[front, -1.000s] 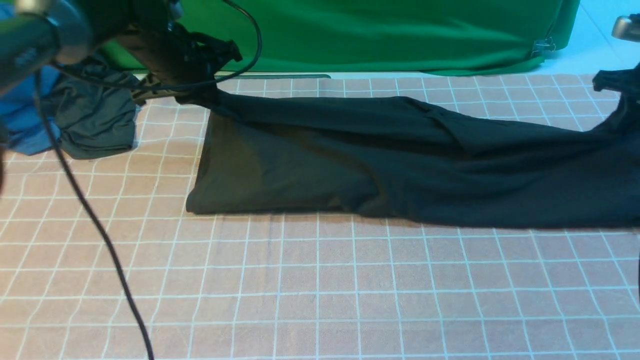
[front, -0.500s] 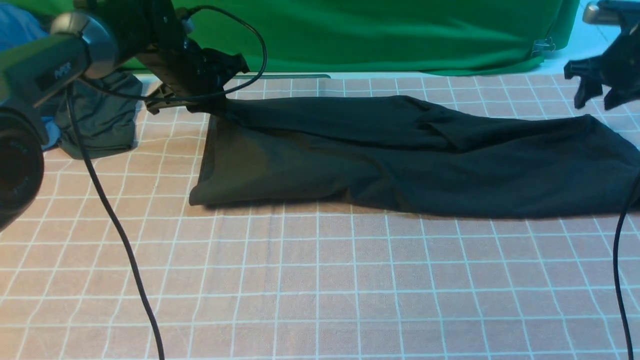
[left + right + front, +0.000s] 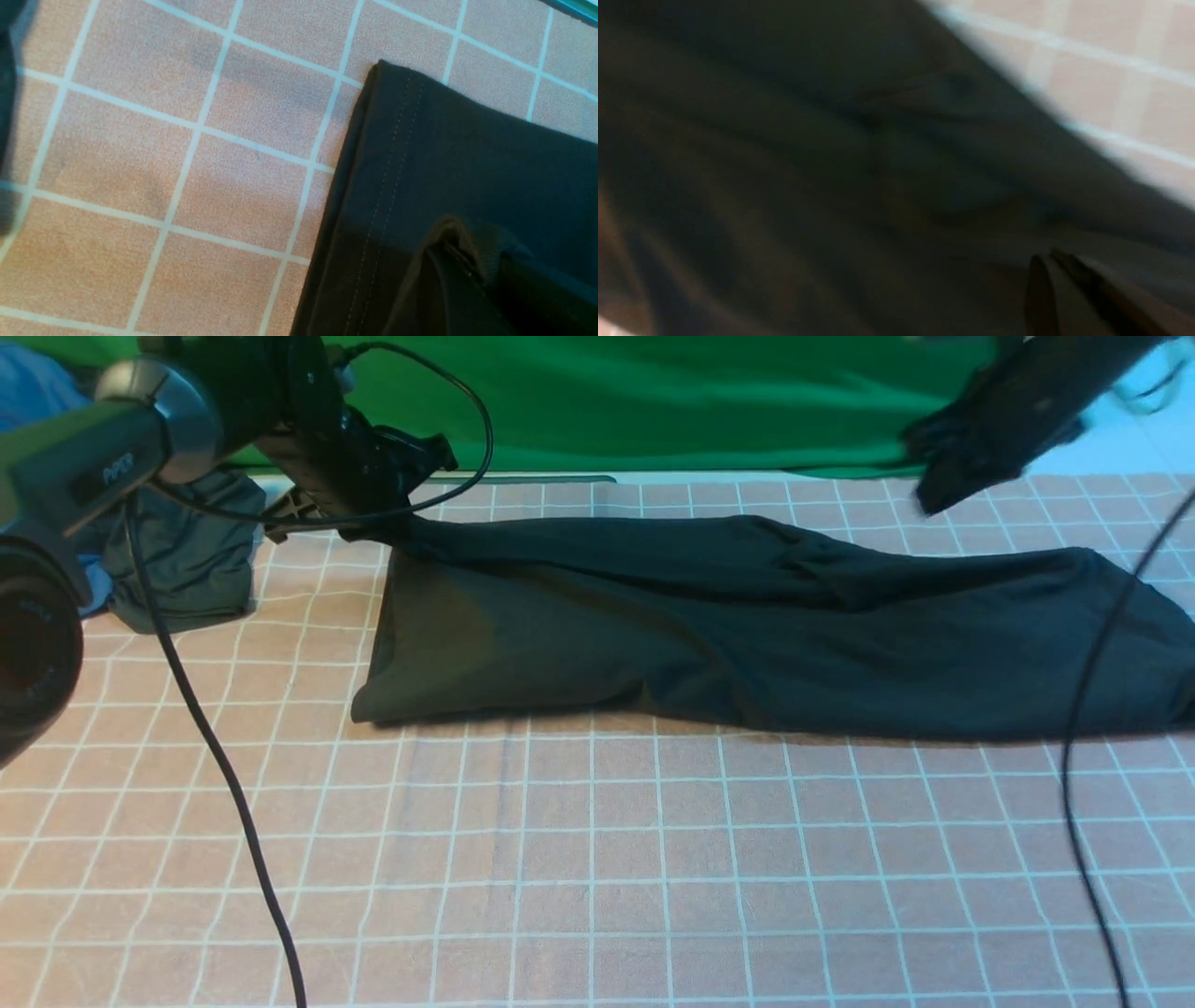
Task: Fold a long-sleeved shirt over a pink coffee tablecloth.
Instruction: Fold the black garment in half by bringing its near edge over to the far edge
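The black long-sleeved shirt lies as a long band across the pink coffee tablecloth, reaching from left of centre to the right edge. My left gripper is shut on the shirt's far left corner, just behind the stitched hem. In the left wrist view the left gripper pinches a raised fold of cloth. My right gripper is blurred, hanging above the shirt's far right part. In the right wrist view the right gripper is shut with nothing between its fingers, over dark cloth.
A dark grey-green garment lies at the far left, with a blue garment behind it. A green cloth hangs along the back. The left arm's cable and the right arm's cable trail over the tablecloth.
The right gripper let go of the shirt's raised right end, which dropped flat. It then rose, swung left and shut. The left gripper kept its hold and barely moved.
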`<action>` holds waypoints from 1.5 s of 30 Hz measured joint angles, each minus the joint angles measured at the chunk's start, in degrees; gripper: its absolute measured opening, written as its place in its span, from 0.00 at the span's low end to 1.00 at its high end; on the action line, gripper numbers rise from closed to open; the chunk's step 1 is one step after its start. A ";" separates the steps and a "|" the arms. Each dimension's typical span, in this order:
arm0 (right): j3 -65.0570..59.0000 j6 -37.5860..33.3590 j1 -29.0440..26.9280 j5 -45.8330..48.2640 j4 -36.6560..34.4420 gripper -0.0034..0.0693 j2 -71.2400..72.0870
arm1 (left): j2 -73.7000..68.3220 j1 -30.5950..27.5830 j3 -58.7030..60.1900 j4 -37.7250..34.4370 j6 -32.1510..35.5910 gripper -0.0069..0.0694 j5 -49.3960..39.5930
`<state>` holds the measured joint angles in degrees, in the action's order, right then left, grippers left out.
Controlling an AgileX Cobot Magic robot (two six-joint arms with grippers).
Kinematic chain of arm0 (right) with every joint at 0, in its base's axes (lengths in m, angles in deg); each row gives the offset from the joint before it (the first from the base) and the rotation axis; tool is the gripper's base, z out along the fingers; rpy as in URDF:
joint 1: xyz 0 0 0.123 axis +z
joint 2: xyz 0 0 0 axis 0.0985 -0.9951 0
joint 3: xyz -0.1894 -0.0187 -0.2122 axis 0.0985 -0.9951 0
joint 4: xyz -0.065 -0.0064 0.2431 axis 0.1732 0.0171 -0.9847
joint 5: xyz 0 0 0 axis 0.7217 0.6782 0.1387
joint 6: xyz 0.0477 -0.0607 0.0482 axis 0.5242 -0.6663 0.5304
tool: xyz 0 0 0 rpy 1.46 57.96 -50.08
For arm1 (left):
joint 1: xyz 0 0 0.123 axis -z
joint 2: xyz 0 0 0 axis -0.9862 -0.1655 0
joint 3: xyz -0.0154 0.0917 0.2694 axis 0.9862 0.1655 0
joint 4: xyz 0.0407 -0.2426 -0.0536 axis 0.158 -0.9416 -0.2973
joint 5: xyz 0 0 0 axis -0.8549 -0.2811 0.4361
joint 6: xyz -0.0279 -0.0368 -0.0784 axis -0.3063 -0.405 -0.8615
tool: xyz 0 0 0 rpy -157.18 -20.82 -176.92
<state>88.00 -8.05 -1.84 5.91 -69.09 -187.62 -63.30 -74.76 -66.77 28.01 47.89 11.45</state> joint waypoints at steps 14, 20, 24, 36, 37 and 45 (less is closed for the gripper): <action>-9.95 0.68 4.21 -3.20 1.03 0.10 -2.11 | 0.00 0.00 0.00 0.00 -0.23 0.13 -2.60; -9.95 1.33 4.21 -6.37 1.13 0.10 -2.40 | 0.00 0.00 0.00 -0.06 0.03 0.13 -2.60; -9.95 1.73 4.21 -6.29 1.74 0.10 -3.95 | 0.00 0.00 0.00 -0.84 0.03 0.13 -2.60; -9.95 2.63 4.21 -20.60 2.35 0.10 -5.07 | 0.00 0.00 0.00 -0.84 0.71 0.13 -2.60; -9.95 2.63 4.21 -22.77 2.35 0.10 -5.12 | 0.00 0.00 0.00 -0.84 0.93 0.13 -2.60; -9.72 2.63 4.21 -32.09 2.69 0.10 -5.12 | 0.00 0.00 0.00 -0.84 1.16 0.13 -2.60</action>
<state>78.28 -5.41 2.38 -26.18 -66.40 -192.74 -63.30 -74.76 -66.77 27.17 49.05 8.85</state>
